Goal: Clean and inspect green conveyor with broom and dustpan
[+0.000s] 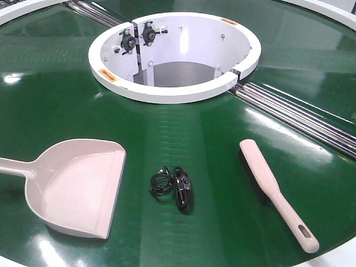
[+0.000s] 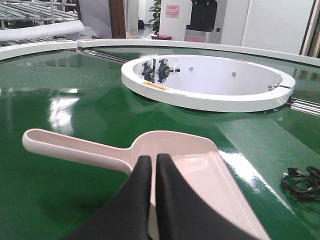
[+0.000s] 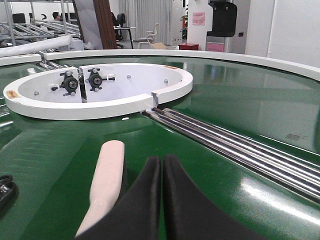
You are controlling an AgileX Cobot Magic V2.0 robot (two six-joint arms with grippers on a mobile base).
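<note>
Evidently the left tool (image 2: 152, 165) is clenched on nothing, its two black fingers pressed together above the wide pale beige-pink plastic dustpan (image 2: 192, 160), near where the long handle meets the scoop. Whether it touches the plastic I cannot tell. The right tool (image 3: 162, 165) is likewise closed and empty, just beside the narrow pale beige plastic broom (image 3: 106, 177), which lies flat to its left. Both implements rest on the glossy dark-green circular conveyor (image 1: 183, 128), well apart, with a small coil of black cable (image 1: 173, 188) between them.

Closed fingers coming down would, I judge, shove either piece across the slick belt rather than take it, and both handles lie low, leaving little to get under. The cable could snag in the bristles or catch on the dustpan's lip.

The bristles are almost wholly hidden beneath the broom, the dustpan's handle end is cut off in the front view, and neither arm shows there.
</note>
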